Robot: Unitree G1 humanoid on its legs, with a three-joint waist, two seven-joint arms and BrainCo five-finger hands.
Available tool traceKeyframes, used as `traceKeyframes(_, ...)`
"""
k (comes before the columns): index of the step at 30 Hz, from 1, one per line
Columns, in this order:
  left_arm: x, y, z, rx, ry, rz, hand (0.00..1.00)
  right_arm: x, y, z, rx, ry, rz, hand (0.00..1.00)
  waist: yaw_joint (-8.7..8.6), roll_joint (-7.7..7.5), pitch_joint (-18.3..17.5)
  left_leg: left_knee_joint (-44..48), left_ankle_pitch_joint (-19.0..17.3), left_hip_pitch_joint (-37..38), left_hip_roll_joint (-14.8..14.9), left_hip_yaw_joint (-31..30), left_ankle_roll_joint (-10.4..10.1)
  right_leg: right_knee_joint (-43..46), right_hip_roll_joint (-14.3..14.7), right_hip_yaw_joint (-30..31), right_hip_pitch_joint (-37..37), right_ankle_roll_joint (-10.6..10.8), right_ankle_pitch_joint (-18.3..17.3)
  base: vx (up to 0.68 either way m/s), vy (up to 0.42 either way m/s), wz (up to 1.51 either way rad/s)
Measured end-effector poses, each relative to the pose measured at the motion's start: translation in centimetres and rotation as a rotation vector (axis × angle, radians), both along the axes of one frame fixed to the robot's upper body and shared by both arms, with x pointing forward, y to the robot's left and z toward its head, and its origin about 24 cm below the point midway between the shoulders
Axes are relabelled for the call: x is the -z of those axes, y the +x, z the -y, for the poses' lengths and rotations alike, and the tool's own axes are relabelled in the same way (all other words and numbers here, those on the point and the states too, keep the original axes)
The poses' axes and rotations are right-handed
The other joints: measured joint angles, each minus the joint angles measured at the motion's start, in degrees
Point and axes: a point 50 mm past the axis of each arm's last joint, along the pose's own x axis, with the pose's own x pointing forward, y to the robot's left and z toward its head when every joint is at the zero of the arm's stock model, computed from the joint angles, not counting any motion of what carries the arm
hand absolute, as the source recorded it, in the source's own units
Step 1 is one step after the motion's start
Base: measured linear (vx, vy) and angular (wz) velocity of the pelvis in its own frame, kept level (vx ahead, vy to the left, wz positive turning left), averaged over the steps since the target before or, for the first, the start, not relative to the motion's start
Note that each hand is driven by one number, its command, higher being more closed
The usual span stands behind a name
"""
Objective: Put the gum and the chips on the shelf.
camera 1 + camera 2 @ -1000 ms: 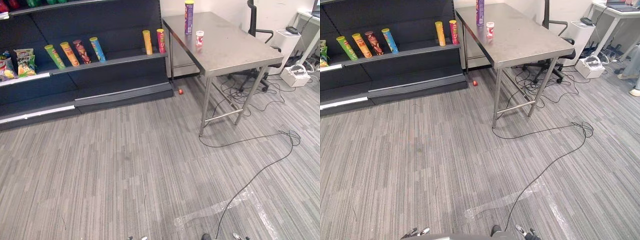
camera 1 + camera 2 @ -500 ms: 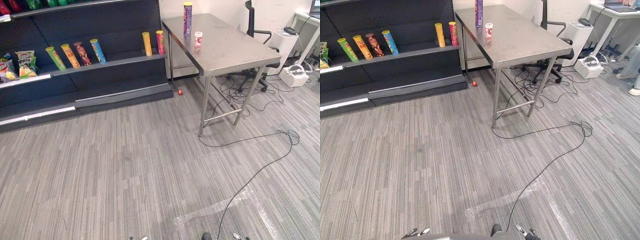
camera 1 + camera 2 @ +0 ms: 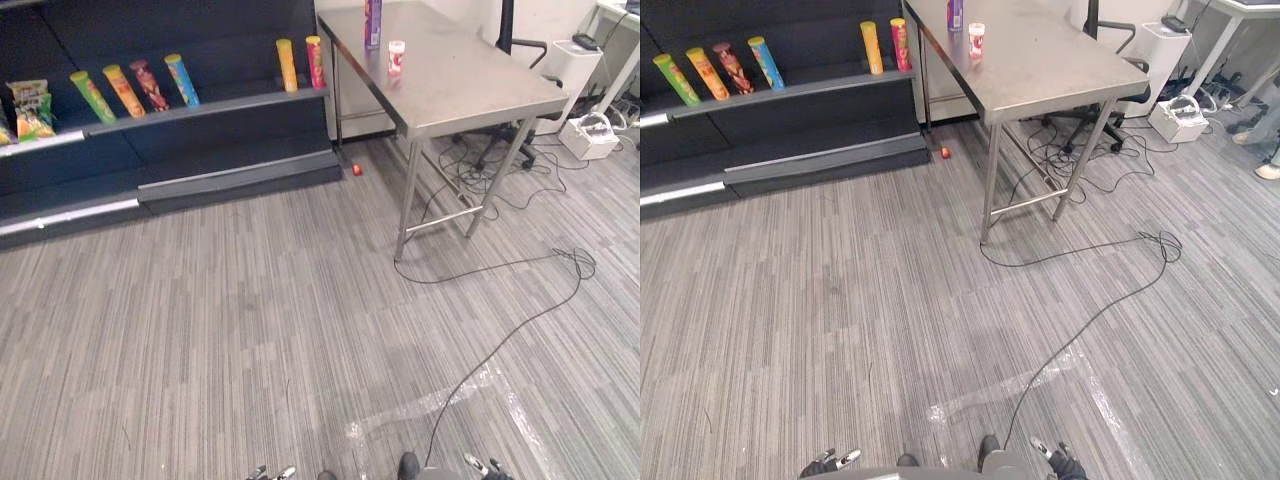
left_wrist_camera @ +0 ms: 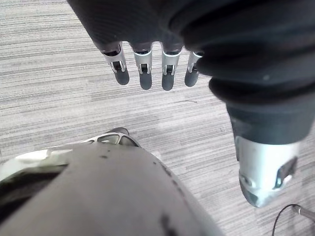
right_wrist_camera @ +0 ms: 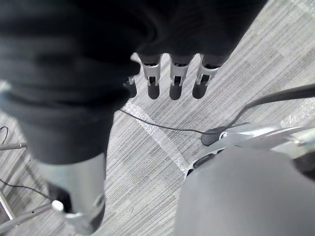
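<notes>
A purple chips can (image 3: 372, 20) stands at the far end of the steel table (image 3: 470, 90), at the upper right. A small white and red gum bottle (image 3: 396, 58) stands a little nearer on the same table. Left of the table, the dark shelf (image 3: 210, 108) runs along the wall. Both hands hang low over the carpet, far from the table. My left hand (image 4: 143, 69) has straight fingers and holds nothing. My right hand (image 5: 176, 81) is likewise open and empty.
Several chips cans (image 3: 125, 90) lean on the shelf board, two more (image 3: 300, 62) stand near its right end, and snack bags (image 3: 30, 108) lie at its left. A small red thing (image 3: 357, 169) lies on the floor by the shelf. An office chair (image 3: 512, 45) and white boxes (image 3: 588, 135) stand behind the table.
The whole picture has shifted: shelf and table sit higher in both eye views, so the camera has moved. The can and the bottle show no move of their own; both hands have shifted a little.
</notes>
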Motion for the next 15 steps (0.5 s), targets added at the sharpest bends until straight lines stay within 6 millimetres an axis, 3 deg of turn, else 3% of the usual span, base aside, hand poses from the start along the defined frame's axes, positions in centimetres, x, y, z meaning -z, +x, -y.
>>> traceKeyframes(4,-0.1,0.4,-0.1,-0.025,-0.001,0.017,0.0,-0.3,0.9,0.1,-0.014,-0.009,0.03,0.0,0.17,-0.21,1.62,2.54,-0.97,-1.67,0.99,0.29,-0.21,2.89,-0.19,-0.33,-1.54,-1.32,-2.81,-0.13,-0.09,0.09)
traceKeyframes(6,-0.2,0.7,-0.5,-0.086,-0.008,0.036,0.0,-0.4,0.9,0.3,-0.037,-0.02,0.039,0.0,0.26,-0.43,2.7,18.11,-7.8,-8.83,5.93,1.34,-2.83,5.63,-0.16,-0.85,-3.11,-1.77,-4.25,-0.09,-0.151,0.13)
traceKeyframes(8,-0.2,0.8,-0.4,-0.131,-0.031,0.048,0.0,-0.4,1.0,0.6,-0.051,-0.026,0.039,0.0,0.28,0.59,4.33,28.63,-8.16,-12.72,9.4,2.19,-0.71,8.1,-0.08,-1.17,-3.35,-2.35,-5.49,-0.07,-0.089,0.14)
traceKeyframes(9,-0.4,1.2,-0.5,-0.178,-0.056,0.078,0.0,-0.4,0.6,0.8,-0.024,-0.016,0.037,0.0,0.29,-0.33,5.74,35.6,-5.88,-15.45,10.02,1.23,0.37,9.87,-1.74,-1.34,-2.86,-2.06,-6.62,-0.04,-0.019,0.23)
traceKeyframes(13,-0.3,1.0,-0.3,-0.285,-0.097,0.096,0.0,-0.4,0.1,1.3,0.004,-0.014,0.035,0.0,0.32,0.37,5.99,35.24,-7.03,-19.91,9.22,-3.94,-0.47,9.71,-3.46,-1.58,-2.53,-1.29,-7.01,0.03,0.071,0.14)
traceKeyframes(15,-0.3,1.0,-0.3,-0.291,-0.099,0.1,0.0,-0.5,0.5,1.3,0.011,-0.013,0.045,0.0,0.22,0.69,6.25,25.99,-5.42,-20.89,9.07,-6.55,-0.77,9.65,-4.26,-0.45,-2.82,-0.46,-7.47,0.12,0.212,-0.09)
